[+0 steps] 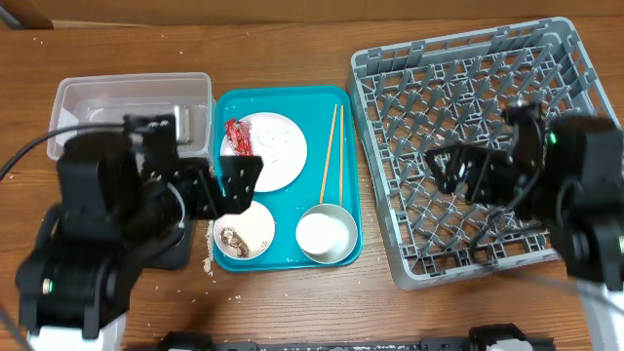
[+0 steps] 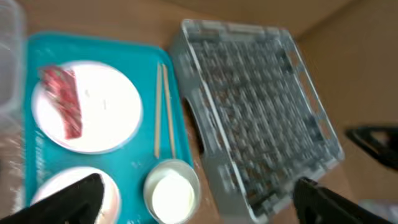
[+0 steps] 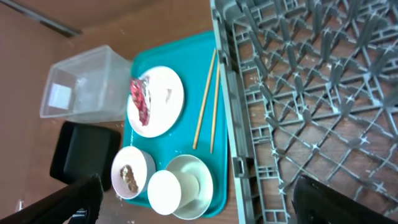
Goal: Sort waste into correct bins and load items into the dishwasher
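Observation:
A round white plate on the teal serving tray carries the crumpled red wrapper. The chopsticks lie right of it. One small bowl holds the brownish lump. The other bowl holds the white cup. Rice grains lie beside the tray. The clear tub has a white label on its side. The black tray lies in front of it. My left gripper is open and empty above the tray's front. My right gripper is open and empty over the grey dish rack.
The rack holds no dishes and fills the right side of the wooden table. My left arm covers most of the black tray in the overhead view. A cardboard wall runs along the back.

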